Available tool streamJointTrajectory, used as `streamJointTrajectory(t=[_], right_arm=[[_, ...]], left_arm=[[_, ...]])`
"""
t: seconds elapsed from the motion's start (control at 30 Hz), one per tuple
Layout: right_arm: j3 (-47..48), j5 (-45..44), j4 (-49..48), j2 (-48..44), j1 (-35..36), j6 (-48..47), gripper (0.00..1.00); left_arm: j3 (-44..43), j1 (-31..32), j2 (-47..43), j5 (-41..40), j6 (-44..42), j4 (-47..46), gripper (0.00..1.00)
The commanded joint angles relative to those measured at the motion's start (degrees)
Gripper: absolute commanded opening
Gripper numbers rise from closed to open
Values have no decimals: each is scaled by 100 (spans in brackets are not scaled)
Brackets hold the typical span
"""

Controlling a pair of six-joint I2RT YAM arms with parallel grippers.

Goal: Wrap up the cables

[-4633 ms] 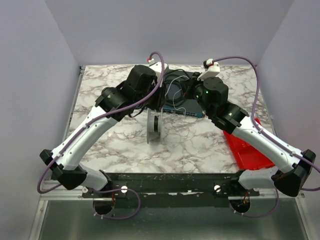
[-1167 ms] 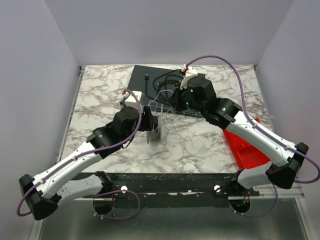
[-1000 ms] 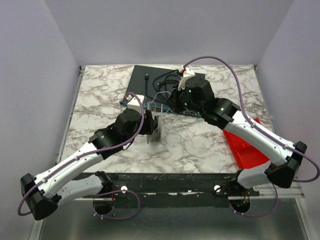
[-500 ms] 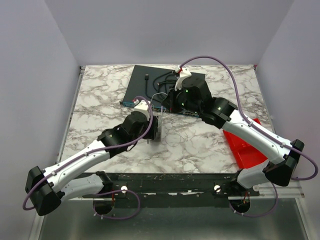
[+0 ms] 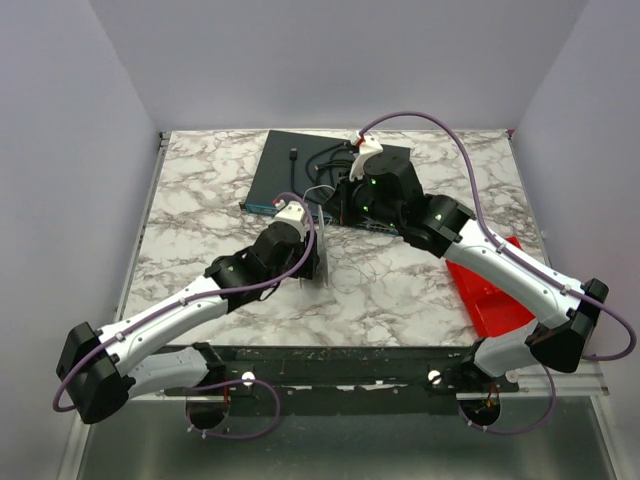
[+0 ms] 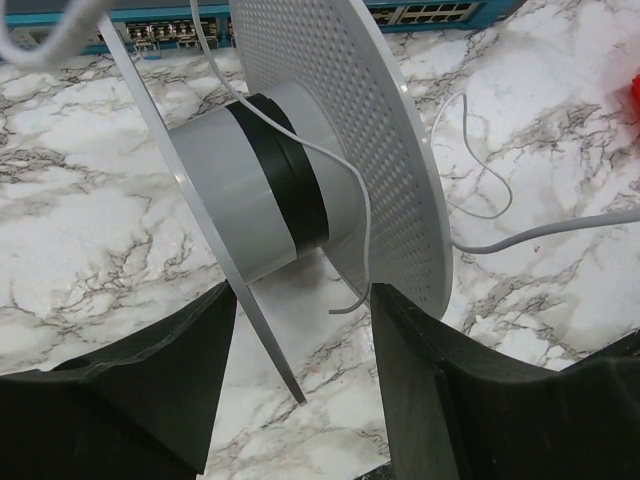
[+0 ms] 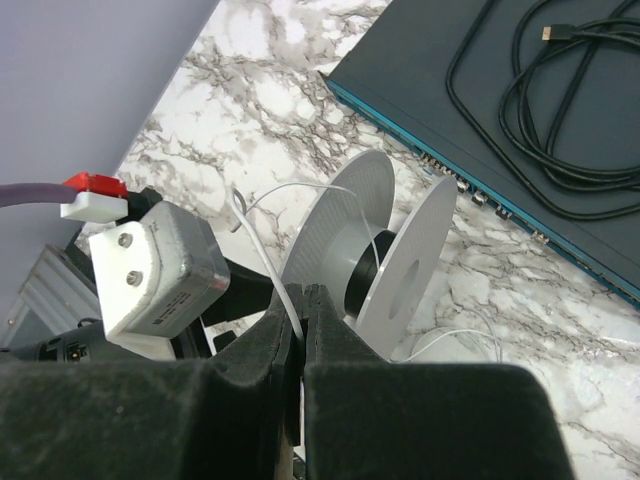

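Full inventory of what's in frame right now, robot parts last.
spool: 1, whitish flanges, grey core with black band, on the table in front of the switch
white wire: 1, thin, loose over spool and table
network switch: 1, dark top, teal front, far centre
black cable: 1 coil, on the switch
red tray: 1, right table edge
table: 1, grey-veined marble
left end effector: open, at the spool's lower edge
right end effector: shut on the white wire

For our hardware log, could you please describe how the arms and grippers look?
The left arm and right arm have white links, black joints and a purple hose alongside. Each wrist carries a white block with a red tag. The fingers are black.
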State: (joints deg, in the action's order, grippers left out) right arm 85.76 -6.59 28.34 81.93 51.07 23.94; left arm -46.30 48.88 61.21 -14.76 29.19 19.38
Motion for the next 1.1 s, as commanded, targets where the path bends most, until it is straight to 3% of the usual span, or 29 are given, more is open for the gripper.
streamJointTrajectory(t=[0.0, 0.4, 0.67, 1.07], right_arm=[[94, -17, -63, 76, 52, -21, 1], [80, -166, -48, 92, 52, -6, 1], [133, -202, -4, 134, 52, 2, 1], [164, -183, 31, 153, 61, 16, 1]], left_arm=[[66, 51, 110, -54, 90, -99, 58], [106, 387, 94, -959, 459, 60, 57], [302, 905, 88, -1972, 961, -13, 70], [-245, 1408, 840, -3384, 1616, 272, 70]])
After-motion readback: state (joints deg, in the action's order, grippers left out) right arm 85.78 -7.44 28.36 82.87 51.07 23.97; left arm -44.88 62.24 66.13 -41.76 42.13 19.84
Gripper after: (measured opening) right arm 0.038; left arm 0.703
